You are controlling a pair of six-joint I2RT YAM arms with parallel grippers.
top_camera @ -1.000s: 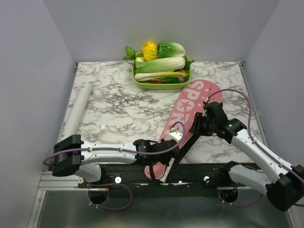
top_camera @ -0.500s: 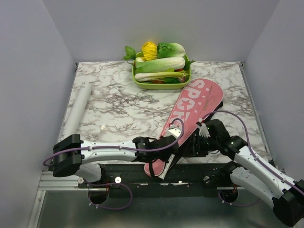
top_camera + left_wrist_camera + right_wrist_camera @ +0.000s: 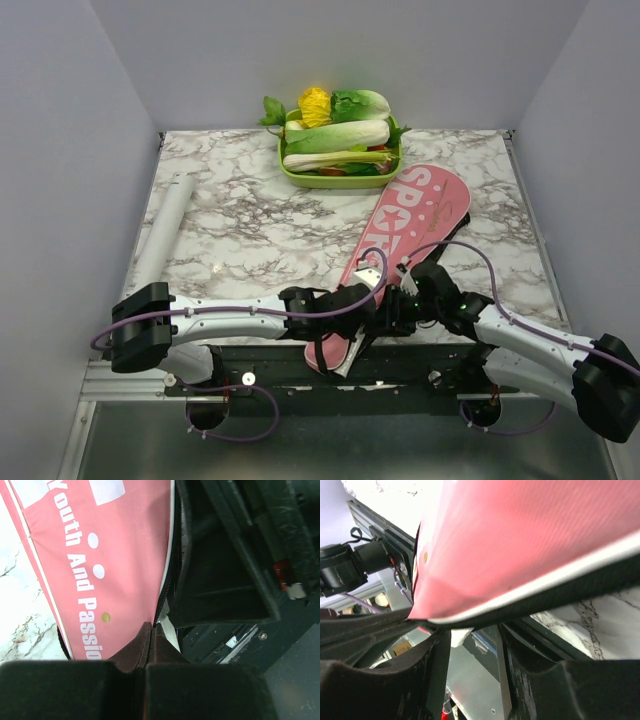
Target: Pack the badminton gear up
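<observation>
The pink cover bag lies slantwise on the marble table, with its narrow end over the near edge. My left gripper is shut on the bag's edge by the zip seam. In the left wrist view the pink face with white lettering is on the left and the black lining on the right. A pale handle end peeks out at the seam. My right gripper is open just under the bag's black trim at the narrow end; its fingers hold nothing. The long white tube lies far left.
A green tray of vegetables stands at the back centre, just beyond the bag's wide end. The black rail and arm bases run along the near table edge. Grey walls close in both sides.
My right gripper has come down and toward the near left, from above the bag's middle to its narrow end beside the left gripper. The bag's open black side has dropped flatter. The left gripper keeps its hold.
</observation>
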